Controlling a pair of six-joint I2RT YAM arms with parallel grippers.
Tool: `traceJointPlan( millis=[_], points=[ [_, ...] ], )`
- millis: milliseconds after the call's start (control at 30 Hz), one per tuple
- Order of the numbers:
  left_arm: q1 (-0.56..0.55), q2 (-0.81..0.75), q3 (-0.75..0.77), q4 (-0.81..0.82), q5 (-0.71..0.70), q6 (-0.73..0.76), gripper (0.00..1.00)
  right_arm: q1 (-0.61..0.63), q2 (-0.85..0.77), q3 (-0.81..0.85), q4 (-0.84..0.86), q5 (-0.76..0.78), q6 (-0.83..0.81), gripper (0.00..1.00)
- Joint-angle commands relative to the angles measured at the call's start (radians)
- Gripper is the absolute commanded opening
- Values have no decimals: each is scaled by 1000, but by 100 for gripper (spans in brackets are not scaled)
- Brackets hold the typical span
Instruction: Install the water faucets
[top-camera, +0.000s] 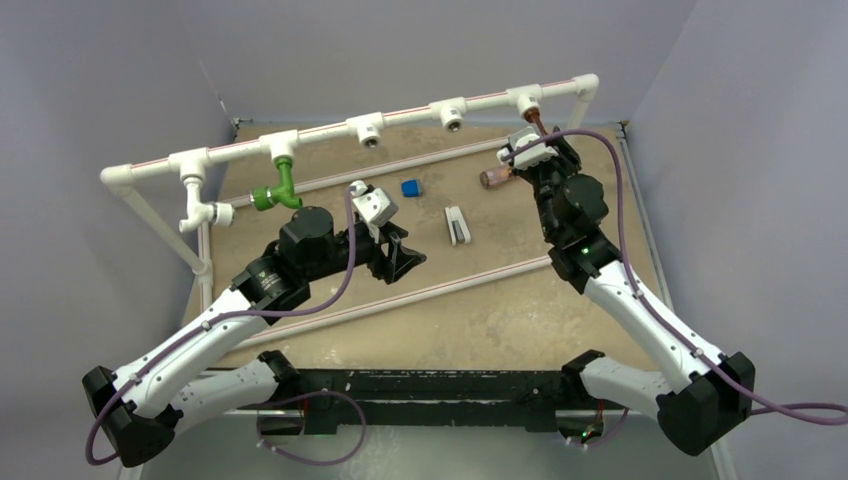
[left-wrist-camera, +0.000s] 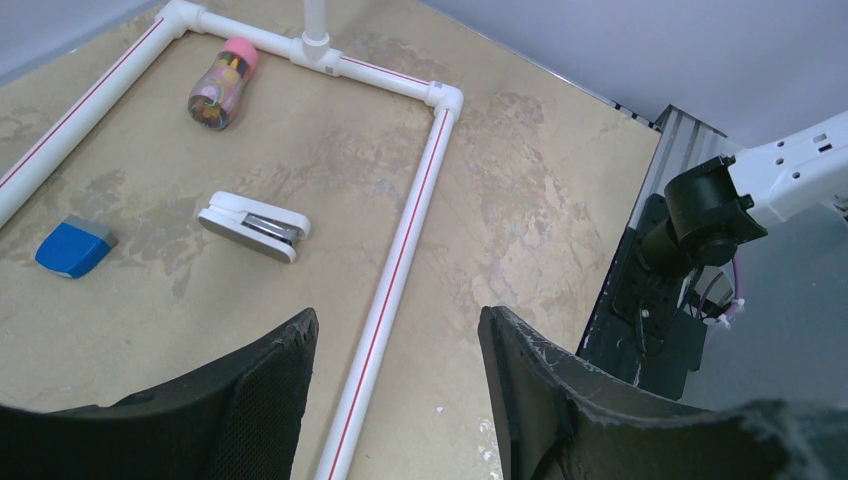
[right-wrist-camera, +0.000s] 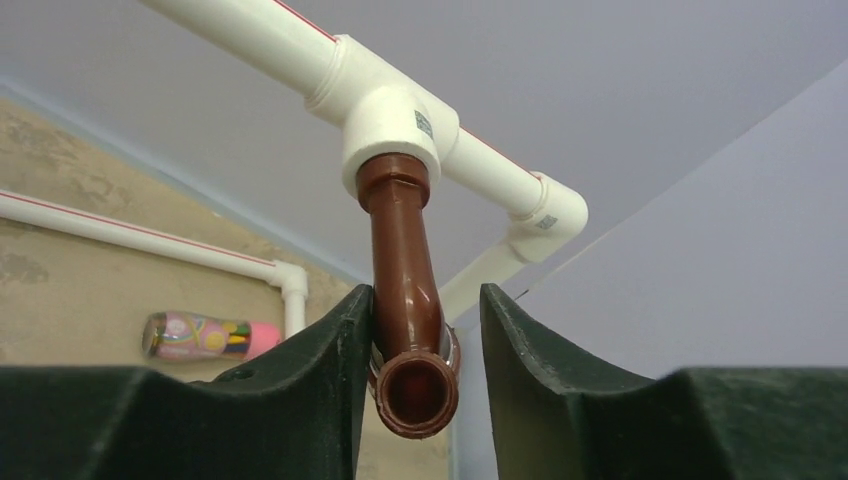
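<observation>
The reddish-brown faucet (right-wrist-camera: 405, 270) hangs spout-down from the white T-fitting (right-wrist-camera: 398, 120) at the right end of the pipe frame (top-camera: 410, 112). My right gripper (right-wrist-camera: 427, 300) straddles its lower end. The left finger (right-wrist-camera: 340, 340) touches the faucet, and a gap shows between the faucet and the right finger (right-wrist-camera: 510, 340). In the top view that gripper (top-camera: 535, 140) sits just under the brown faucet (top-camera: 537, 124). A green faucet (top-camera: 275, 192) and a white faucet (top-camera: 197, 212) hang from fittings at the left. My left gripper (left-wrist-camera: 398, 325) is open above the table, holding nothing.
A pink-capped cylinder (top-camera: 494, 178) lies near the right gripper. A blue block (top-camera: 411, 187) and a white stapler (top-camera: 457, 225) lie mid-table. A red-striped floor pipe (left-wrist-camera: 400, 260) runs under the left gripper. Two empty T-fittings (top-camera: 368, 130) remain on the top rail.
</observation>
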Motion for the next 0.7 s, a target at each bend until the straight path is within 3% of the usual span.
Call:
traceJointPlan(
  millis=[0,300,667],
  points=[
    [-2,4,35,24,3,-1,59,-29,-5,25,47,-66,72,39],
    [-3,5,35,24,3,-1,60,-64,-6,20,39,-106,172,0],
    [-2,1,35,23,0,0,60,-77,-54,-17,80,-268,585,0]
  ],
)
